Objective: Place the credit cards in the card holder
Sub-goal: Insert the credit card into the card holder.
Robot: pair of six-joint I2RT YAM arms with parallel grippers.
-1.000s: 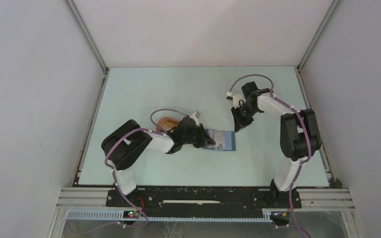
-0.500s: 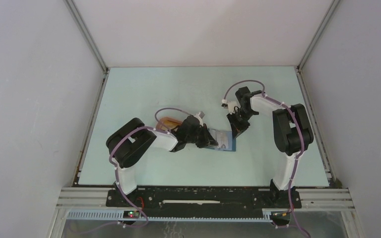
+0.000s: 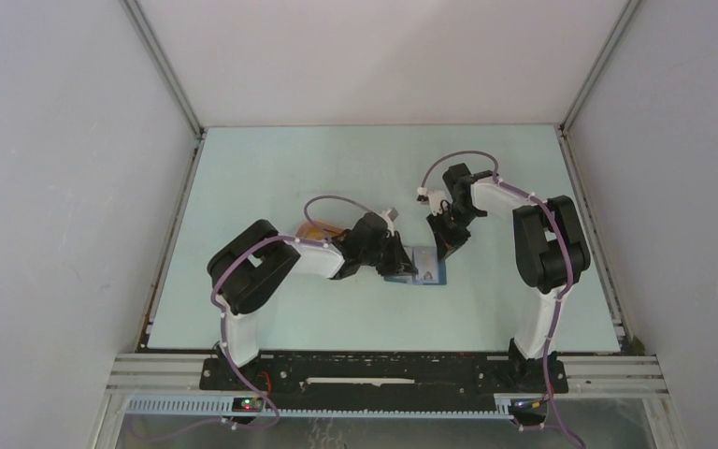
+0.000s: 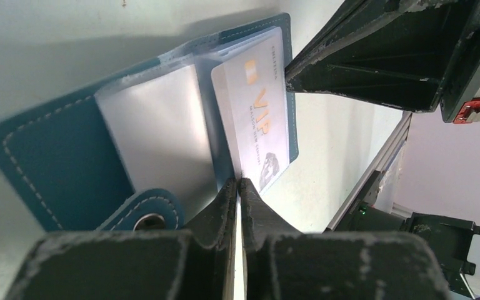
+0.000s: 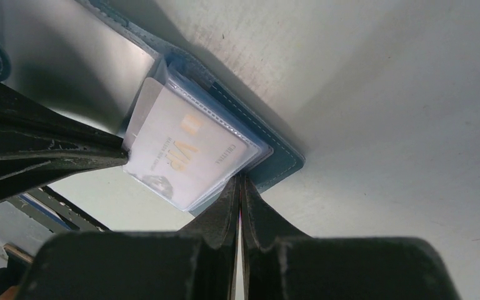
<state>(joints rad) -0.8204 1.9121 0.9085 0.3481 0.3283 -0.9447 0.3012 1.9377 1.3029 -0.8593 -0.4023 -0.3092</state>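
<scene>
Left hand point(image 4: 239, 182) pinches the whitish card point(image 4: 257, 119), partly inside the open card holder point(image 4: 50, 162). I see the right hand point(image 5: 240, 181), at 1 o'clock, clamped on its edge.

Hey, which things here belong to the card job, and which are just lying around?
Job: blue card holder, white VIP card, left end effector, right end effector.
Lying about: salmon tray, mostly hidden behind the left arm.

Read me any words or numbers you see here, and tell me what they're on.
"VIP": gold letters on the whitish card in the open wallet.
Small print beside it and along the card's edge: too blurred to read.
No other text shows.
</scene>
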